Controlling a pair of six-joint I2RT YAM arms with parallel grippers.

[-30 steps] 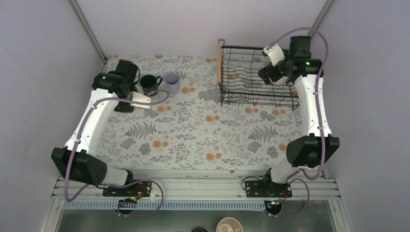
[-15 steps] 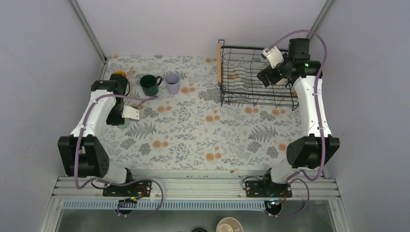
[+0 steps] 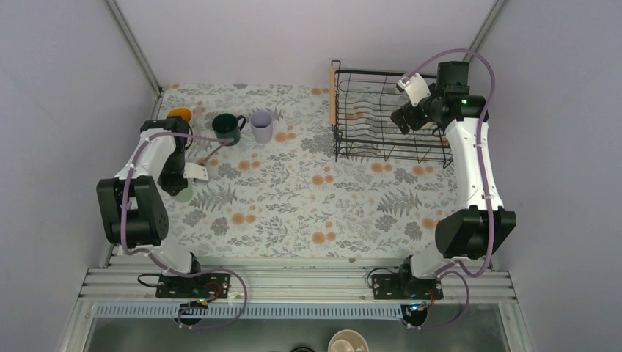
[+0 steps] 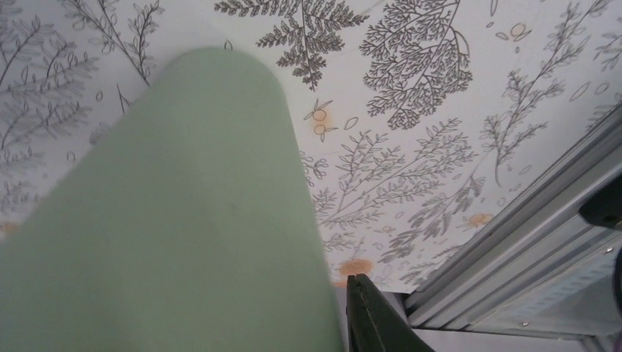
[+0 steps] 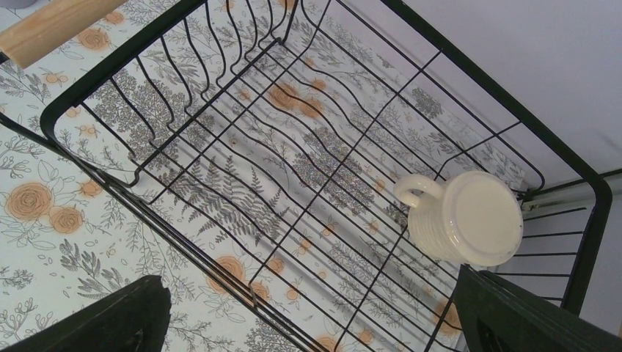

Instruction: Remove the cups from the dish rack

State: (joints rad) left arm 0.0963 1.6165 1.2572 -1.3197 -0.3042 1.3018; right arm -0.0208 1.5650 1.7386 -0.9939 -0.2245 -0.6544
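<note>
The cream mug (image 5: 466, 218) sat upside down in a corner of the dish rack (image 5: 62, 22); above it hung the right gripper (image 5: 312, 315), jaws spread wide. The left gripper (image 3: 180, 183) was letting go of the mint green cup (image 4: 169, 220) low over the floral tablecloth (image 3: 293, 198)

The table (image 3: 293, 198) is taken in whole from high above its near edge by the top external view. The left wrist view is aimed steeply down, partly filled by the mint green cup (image 4: 169, 220) at the left claw (image 3: 178, 183). The dish rack (image 5: 59, 26) is viewed closely from above the right claw (image 5: 312, 282); rack and table are shared with the top view.
</note>
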